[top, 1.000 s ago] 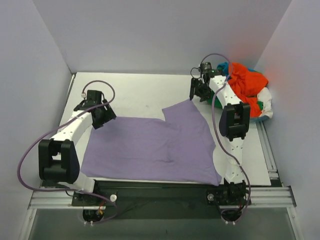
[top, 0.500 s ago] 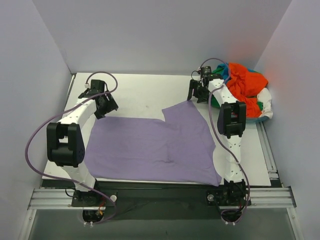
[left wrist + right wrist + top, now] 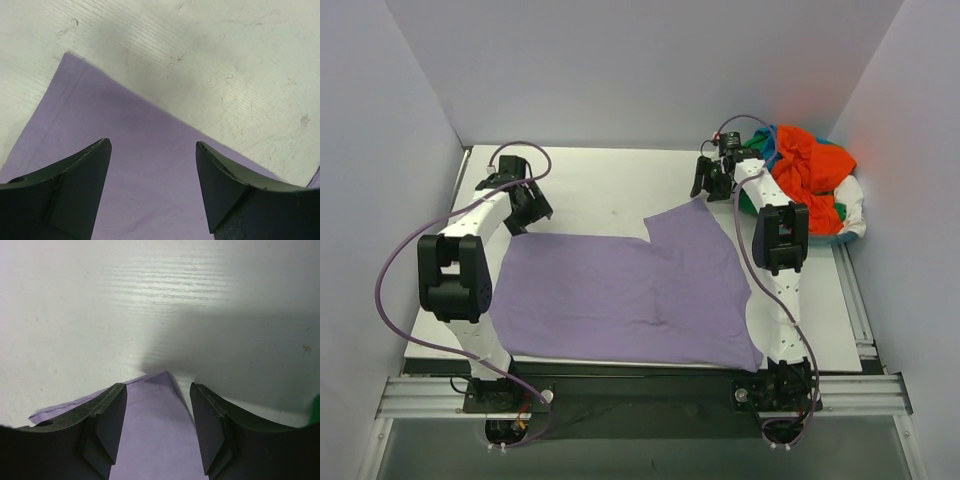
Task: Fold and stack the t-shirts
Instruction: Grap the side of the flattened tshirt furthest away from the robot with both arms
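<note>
Left gripper (image 3: pixel 152 145) stands wide open and holds nothing, poised over the far left corner of the purple shirt (image 3: pixel 620 290). Right gripper (image 3: pixel 157 387) stands partly open and empty, its fingers (image 3: pixel 107 415) astride the tip of the shirt's far right corner. Shirt lies spread flat on the white table (image 3: pixel 600 185). Remaining shirts (image 3: pixel 810 170) sit heaped at the table's far right edge, near the right gripper.
</note>
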`<state>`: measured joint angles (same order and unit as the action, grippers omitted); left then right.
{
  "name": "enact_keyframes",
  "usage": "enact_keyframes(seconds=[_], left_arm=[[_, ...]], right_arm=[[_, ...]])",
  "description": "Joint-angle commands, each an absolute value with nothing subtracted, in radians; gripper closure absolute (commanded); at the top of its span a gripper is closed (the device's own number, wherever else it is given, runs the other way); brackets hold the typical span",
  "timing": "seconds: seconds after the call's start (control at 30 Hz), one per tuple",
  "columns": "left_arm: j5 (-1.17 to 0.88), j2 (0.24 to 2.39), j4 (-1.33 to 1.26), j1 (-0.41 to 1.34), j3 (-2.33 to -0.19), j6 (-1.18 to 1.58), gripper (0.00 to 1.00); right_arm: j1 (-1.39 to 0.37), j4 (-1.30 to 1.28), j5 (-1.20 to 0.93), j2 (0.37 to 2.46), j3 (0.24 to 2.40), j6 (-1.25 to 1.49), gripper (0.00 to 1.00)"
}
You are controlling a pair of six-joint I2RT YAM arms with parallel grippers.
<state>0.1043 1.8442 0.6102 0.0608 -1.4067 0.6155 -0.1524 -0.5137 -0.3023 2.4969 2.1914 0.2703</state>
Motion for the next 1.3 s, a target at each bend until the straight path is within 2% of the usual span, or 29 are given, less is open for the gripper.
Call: enact_keyframes(seconds=[0.0, 0.13, 0.43, 0.53, 0.57, 0.67, 0.83, 1.07, 1.27], left_arm=[[0.098, 1.845, 0.621, 0.041, -1.454, 0.597, 0.21], [0.097, 1.844, 0.62, 0.032, -1.447, 0.591, 0.21], [0.086, 1.838, 0.609, 0.008, -1.422, 0.572, 0.21], [0.084, 1.845, 0.606, 0.005, -1.424, 0.558, 0.21], [0.089, 1.847, 0.607, 0.006, -1.427, 0.549, 0.21], [0.107, 1.868, 0.618, -0.031, -1.448, 0.526, 0.21], [0.118, 1.914, 0.624, -0.055, -1.489, 0.5, 0.24], [0.124, 1.967, 0.598, -0.084, -1.532, 0.465, 0.36], [0.149, 2.04, 0.607, -0.087, -1.597, 0.456, 0.51]], right_arm=[[-0.169, -0.526, -0.322, 2.519, 2.223, 0.273, 0.46], [-0.173, -0.528, -0.321, 2.525, 2.223, 0.27, 0.48], [-0.209, -0.549, -0.243, 2.523, 2.22, 0.236, 0.64], [-0.213, -0.563, -0.192, 2.523, 2.218, 0.232, 0.76], [-0.215, -0.566, -0.177, 2.52, 2.218, 0.229, 0.85], [-0.216, -0.569, -0.129, 2.508, 2.215, 0.232, 1.0], [-0.216, -0.568, -0.066, 2.476, 2.197, 0.238, 1.0], [-0.213, -0.569, -0.023, 2.427, 2.158, 0.23, 1.0], [-0.21, -0.568, -0.032, 2.408, 2.128, 0.23, 1.0]])
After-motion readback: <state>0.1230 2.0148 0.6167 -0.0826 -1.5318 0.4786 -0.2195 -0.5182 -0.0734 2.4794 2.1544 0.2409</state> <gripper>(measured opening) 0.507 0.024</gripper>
